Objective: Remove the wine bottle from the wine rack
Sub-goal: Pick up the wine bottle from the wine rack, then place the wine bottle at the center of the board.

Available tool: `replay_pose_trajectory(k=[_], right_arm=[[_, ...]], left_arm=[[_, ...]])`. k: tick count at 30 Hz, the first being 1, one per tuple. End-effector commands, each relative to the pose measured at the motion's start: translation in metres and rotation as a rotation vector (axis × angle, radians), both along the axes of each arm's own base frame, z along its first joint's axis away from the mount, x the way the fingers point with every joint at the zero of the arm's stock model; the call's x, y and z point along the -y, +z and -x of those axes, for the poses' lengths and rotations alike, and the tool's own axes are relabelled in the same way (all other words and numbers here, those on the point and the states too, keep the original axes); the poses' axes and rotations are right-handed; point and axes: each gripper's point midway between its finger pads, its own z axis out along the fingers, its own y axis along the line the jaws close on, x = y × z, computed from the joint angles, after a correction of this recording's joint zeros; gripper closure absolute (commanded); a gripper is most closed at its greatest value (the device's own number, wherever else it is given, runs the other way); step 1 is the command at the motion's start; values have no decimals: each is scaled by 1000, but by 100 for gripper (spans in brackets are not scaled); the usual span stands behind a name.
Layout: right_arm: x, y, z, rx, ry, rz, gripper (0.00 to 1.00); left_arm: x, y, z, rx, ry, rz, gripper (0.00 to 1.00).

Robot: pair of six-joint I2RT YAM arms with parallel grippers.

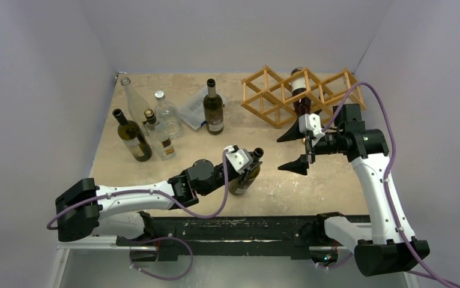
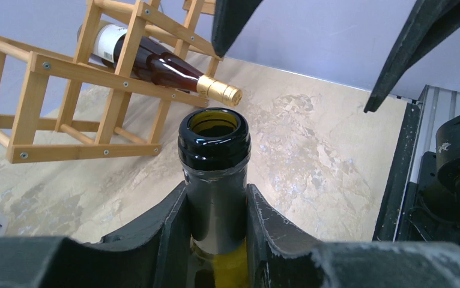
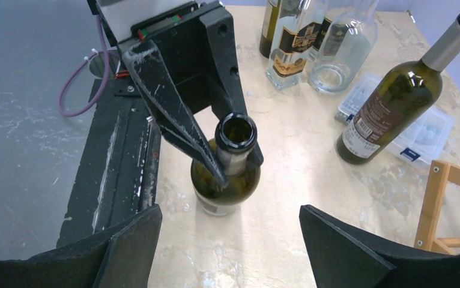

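My left hand (image 1: 247,159) was pinched on the neck of an olive-green bottle (image 3: 230,192) that leaned to the right over the bench (image 1: 326,187) near its front edge, well apart from the wine rack (image 1: 263,99). Its long axis was tilted and its uncorked mouth faced up. My right hand (image 1: 280,155) was spread wide and held nothing, hanging between that bottle and the rack.

By my reckoning the job was only partly done. A dark red wine bottle (image 2: 155,63) lay in a middle cell of the lattice. Its long axis ran back to front on a slope, with the base high toward the rear wall and the gold-foiled neck pointing down toward me, past the front rods. That one remained to be drawn out, and my free right hand was nearest to it.
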Motion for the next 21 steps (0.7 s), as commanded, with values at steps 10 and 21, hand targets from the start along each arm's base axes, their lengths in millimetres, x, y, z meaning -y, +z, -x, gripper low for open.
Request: replay_pose_trajectory(k=[10,21], right_arm=[[5,-24,-11,-6,-66,-73,9],[11,-34,-13,8,-98,-109,5]], left_arm=[[-42,66,-11,67,150,208,100],[-83,86,-38,103,295,266,100]])
